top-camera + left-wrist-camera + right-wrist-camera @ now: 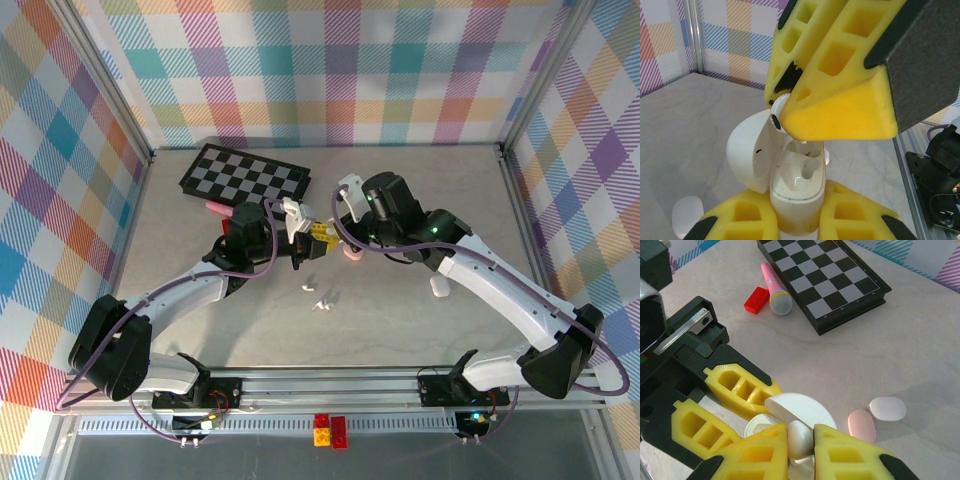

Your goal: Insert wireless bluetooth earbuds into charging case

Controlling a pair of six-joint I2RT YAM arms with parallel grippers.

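My left gripper (797, 210) is shut on the base of a white charging case (797, 187), held upright above the table with its lid (752, 150) swung open to the left. Its two wells look unfilled. My right gripper (801, 440) is shut on a white earbud (802, 437) and hovers just over the case's open mouth. The earbud (778, 107) peeks out under the right gripper's yellow fingers (840, 110), close to the lid's rim. In the top view both grippers meet at mid-table (320, 236). Loose earbuds (321, 303) lie on the table in front of them.
A pink case (861, 425) and a white case (887, 408) lie shut side by side on the table. A folded chessboard (825, 285), a pink toy microphone (774, 287) and a red brick (756, 300) sit toward the back left. Another white object (440, 287) lies beside the right arm.
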